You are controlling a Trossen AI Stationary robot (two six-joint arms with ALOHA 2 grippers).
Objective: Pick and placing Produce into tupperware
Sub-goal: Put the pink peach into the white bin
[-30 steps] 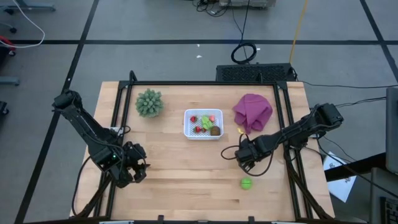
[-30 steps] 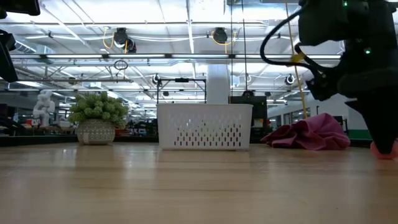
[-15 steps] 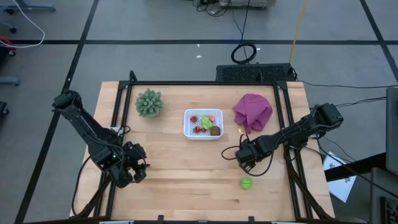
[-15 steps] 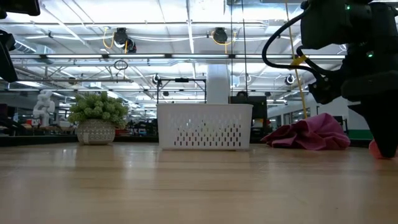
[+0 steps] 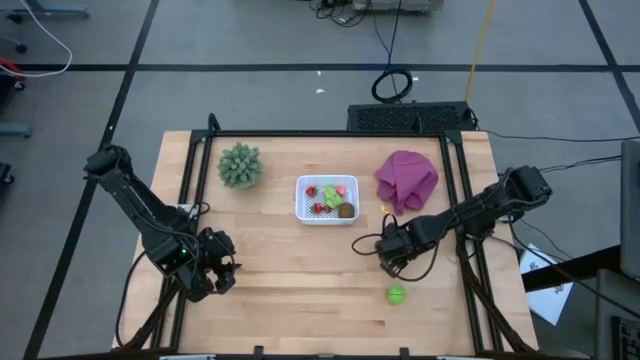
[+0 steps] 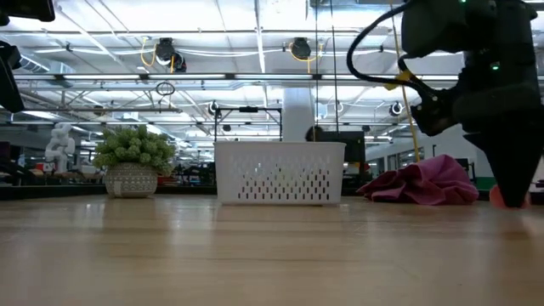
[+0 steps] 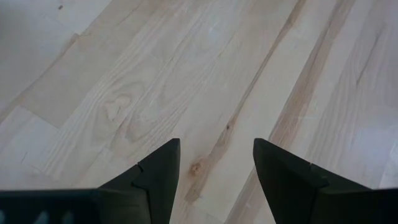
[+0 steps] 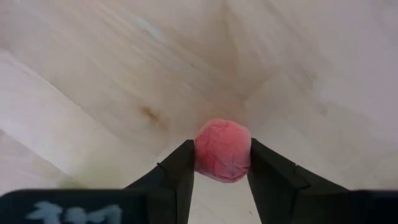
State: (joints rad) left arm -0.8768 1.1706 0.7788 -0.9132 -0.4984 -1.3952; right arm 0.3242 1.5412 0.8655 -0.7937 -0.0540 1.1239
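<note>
The white perforated tupperware (image 5: 327, 199) stands mid-table, holding red bits, a green piece and a brown oval. A green ball (image 5: 397, 294) lies on the wood near the front edge. My right gripper (image 5: 392, 260) points down between the two and is shut on a round pink piece of produce (image 8: 222, 149), which shows low beside the dark finger in the low view (image 6: 495, 195). My left gripper (image 5: 222, 275) waits at the front left, open over bare wood (image 7: 216, 162). My right gripper pinches the round pink piece by its two opposite sides (image 8: 200, 155) between its two fingers. The fingers (image 8: 180, 171) come from above, pointing down. The piece sits down at the table top, under the gripper.
A spiky grey-green plant (image 5: 240, 165) stands at the far left of the table and a crumpled purple cloth (image 5: 406, 178) lies at the far right, beside the tupperware. Bare wood lies between the two arms along the front.
My right gripper has shut on the pink piece without leaving its spot. In the low view its dark finger and the piece have shifted slightly toward the table's left.
</note>
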